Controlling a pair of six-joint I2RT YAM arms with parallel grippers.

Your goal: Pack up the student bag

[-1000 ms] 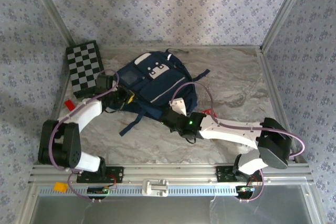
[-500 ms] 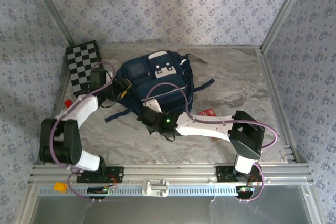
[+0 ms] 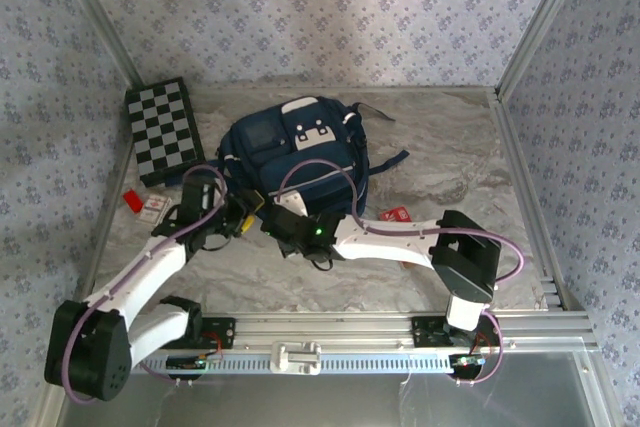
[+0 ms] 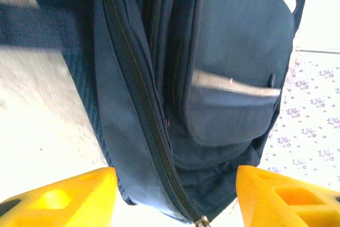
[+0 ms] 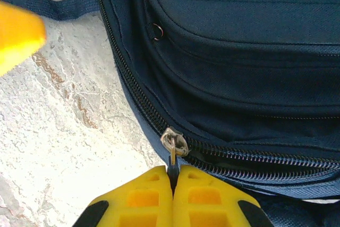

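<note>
The student bag (image 3: 300, 152), a navy backpack with white trim, lies flat on the marble table top, its top edge toward the arms. My right gripper (image 5: 171, 173) is shut on the black pull hanging from the metal zipper slider (image 5: 173, 143) at the bag's near left corner. Right of the slider the zip teeth are parted. From above, that right gripper (image 3: 278, 217) sits at the bag's near edge. My left gripper (image 4: 175, 200) stands open, one yellow finger (image 4: 58, 200) on each side of the bag's corner, without touching it. The left gripper (image 3: 247, 212) is just left of the right one.
A checkered board (image 3: 163, 130) lies at the back left. A small red item (image 3: 131, 199) and a white card (image 3: 155, 207) lie left of the left arm. Another red item (image 3: 397, 214) lies beside the right arm. Patterned walls enclose the table.
The left gripper let go, opened and drew back toward the near edge. The right gripper pulled the zipper leftward along the bag's edge, and the bag turned clockwise.
</note>
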